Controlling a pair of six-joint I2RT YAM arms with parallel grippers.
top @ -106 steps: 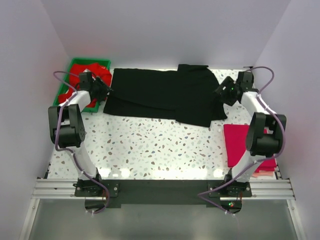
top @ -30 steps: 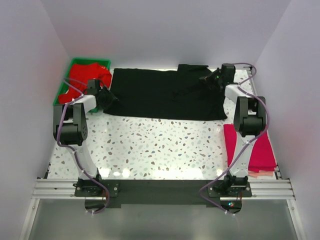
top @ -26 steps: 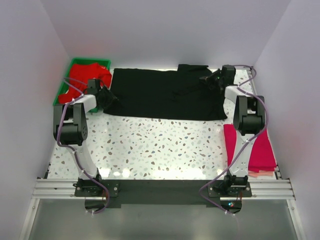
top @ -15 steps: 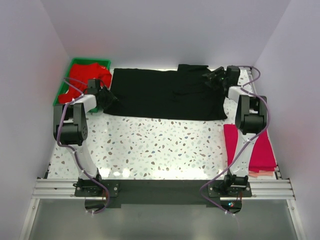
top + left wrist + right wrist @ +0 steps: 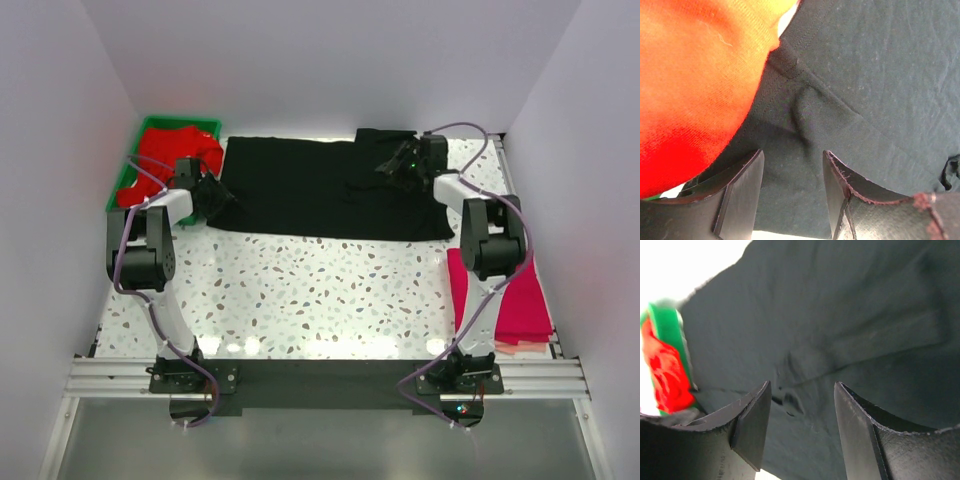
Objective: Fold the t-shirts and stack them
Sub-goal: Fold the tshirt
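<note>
No readable text, numbers, brands or signs in any view. Black shirt (image 5: 300, 185), red shirt (image 5: 165, 150), pink shirt (image 5: 525, 300) and tray (image 5: 180, 121) show plain surfaces.

Top view is bright and even, lit from above, with hard white glare along the far edge of the counter (image 5: 320, 290) and patches at its near edge; black t-shirt (image 5: 300, 185) reads nearly flat, folds barely showing. Left wrist: red t-shirt (image 5: 690, 85) close to the lens, blown to orange, soft. Right wrist: upper-left corner burnt out white, green tray (image 5: 670, 330) blurred, black t-shirt dim.
</note>
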